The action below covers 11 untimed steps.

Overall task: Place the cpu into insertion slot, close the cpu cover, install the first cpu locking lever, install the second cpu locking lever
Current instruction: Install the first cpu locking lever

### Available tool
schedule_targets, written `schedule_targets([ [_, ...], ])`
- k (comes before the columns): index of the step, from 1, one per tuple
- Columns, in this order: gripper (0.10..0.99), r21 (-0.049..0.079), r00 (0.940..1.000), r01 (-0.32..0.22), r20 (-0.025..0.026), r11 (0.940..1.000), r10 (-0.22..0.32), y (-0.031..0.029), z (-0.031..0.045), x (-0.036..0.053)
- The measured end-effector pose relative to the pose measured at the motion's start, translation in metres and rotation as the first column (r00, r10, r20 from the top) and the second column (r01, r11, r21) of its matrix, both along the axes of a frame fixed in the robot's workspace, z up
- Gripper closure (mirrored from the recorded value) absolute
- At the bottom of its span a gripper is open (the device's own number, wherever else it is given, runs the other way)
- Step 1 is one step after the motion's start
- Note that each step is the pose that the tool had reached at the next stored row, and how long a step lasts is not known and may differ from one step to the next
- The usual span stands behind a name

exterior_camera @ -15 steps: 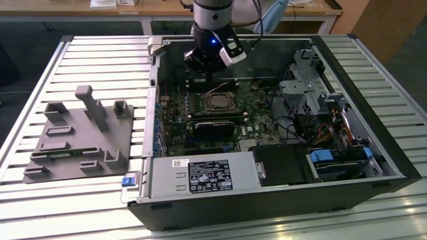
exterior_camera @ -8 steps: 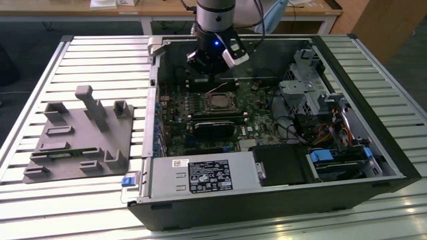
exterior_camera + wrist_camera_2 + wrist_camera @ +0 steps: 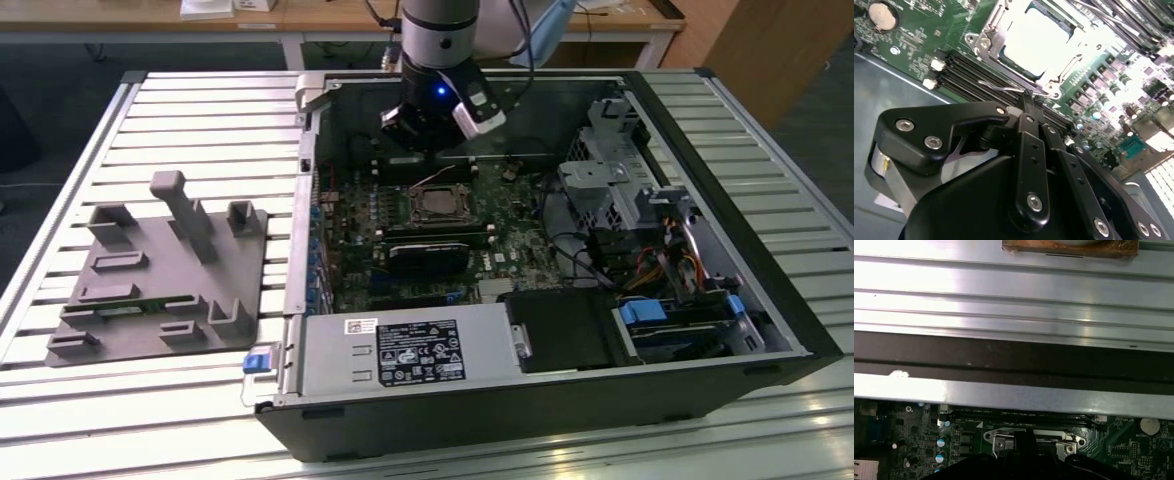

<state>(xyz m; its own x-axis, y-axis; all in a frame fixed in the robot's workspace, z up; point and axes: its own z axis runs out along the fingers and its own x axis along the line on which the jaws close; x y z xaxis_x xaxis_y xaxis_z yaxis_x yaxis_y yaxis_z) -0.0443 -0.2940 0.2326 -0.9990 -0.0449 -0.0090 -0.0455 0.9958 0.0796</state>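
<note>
One claw [image 3: 1027,96], pinched narrow, touches the thin lever [image 3: 1001,87] beside the cpu [image 3: 1036,42], likely so it can push it.

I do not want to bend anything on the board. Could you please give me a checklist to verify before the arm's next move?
1. The cpu lies flat in the insertion slot: ok.
2. The cpu cover looks down around the cpu: ok.
3. The locking lever along the socket's edge is latched: no.
4. The gripper has its tip at that locking lever: ok.
5. The gripper is clear of the memory slots beside the lever: cannot tell.
</note>
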Motion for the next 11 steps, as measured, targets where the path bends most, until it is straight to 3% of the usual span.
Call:
schedule_targets([
  [11, 0.98, 0.0, 1.0, 0.0, 0.0, 1.0, 0.0, 0.0063, -0.0041, 0.0111],
])
